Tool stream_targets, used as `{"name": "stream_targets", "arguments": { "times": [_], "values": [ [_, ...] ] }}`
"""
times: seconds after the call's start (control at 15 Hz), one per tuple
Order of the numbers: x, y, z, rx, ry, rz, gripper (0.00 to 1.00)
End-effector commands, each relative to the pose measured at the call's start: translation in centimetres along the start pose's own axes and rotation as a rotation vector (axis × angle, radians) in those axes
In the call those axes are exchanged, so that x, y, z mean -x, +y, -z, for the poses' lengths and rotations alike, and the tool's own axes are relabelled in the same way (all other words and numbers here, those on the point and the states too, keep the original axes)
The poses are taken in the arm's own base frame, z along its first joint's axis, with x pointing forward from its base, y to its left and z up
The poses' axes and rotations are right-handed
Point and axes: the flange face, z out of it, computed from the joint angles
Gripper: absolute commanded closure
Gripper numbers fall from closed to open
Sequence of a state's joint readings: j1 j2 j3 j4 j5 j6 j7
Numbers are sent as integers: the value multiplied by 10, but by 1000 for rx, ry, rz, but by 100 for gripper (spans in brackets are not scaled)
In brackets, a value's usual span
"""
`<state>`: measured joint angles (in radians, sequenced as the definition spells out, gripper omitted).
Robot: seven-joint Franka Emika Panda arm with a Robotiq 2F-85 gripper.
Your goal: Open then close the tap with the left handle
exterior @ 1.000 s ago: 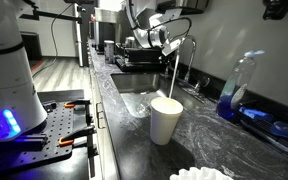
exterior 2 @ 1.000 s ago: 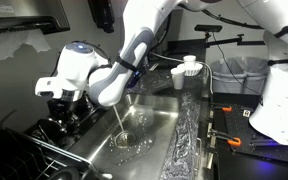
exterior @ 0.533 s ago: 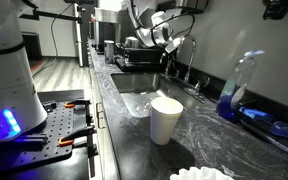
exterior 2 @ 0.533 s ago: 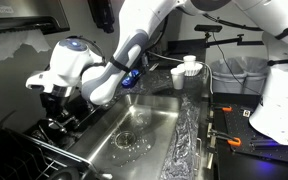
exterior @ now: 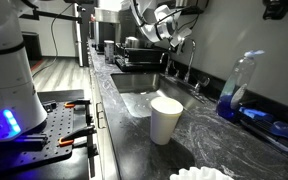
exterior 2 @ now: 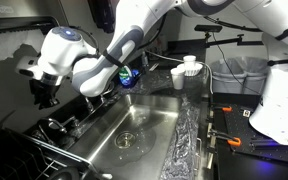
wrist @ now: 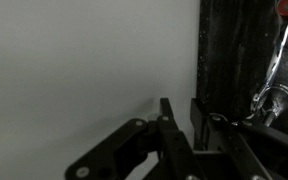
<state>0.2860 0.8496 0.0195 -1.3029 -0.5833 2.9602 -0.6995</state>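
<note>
A: Status?
B: The tool (wrist: 181, 120) hangs above the tap (exterior: 193, 62). Fingers drawn nearly together, gripping nothing. No stream at the spout, so I read the tap as closed and the task as near done.
A: Where's the left handle?
B: Should be low by the tap's stem, behind the sink (exterior 2: 159, 120). Small, but can be made out in the exterior views. The wrist view shows chrome at its right edge, can't tell which part.
A: Risks?
B: If it goes back down, it could clip the arched spout or slide off that stub lever. A stray nudge would reopen the water.
A: Room?
B: The wall (wrist: 74, 70) fills most of the wrist view, so it looks tight on that side. It's open upward and over the basin. The paper cup (exterior: 166, 120) and spray bottle (exterior: 239, 88) stand on the counter (exterior: 199, 135), well apart from the tap.
</note>
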Motion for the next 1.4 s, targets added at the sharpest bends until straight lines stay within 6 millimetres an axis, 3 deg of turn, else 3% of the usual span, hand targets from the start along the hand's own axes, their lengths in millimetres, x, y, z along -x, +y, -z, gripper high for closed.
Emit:
{"name": "stream_targets", "arguments": {
  "times": [0.0,0.27,0.8,1.33],
  "values": [
    [-14,-9,20,-52,0,53,93],
    [-19,-28,44,-120,-15,76,93],
    [-1,-64,104,-264,-111,110,93],
    [1,-107,145,-420,31,255,93]
  ]
}}
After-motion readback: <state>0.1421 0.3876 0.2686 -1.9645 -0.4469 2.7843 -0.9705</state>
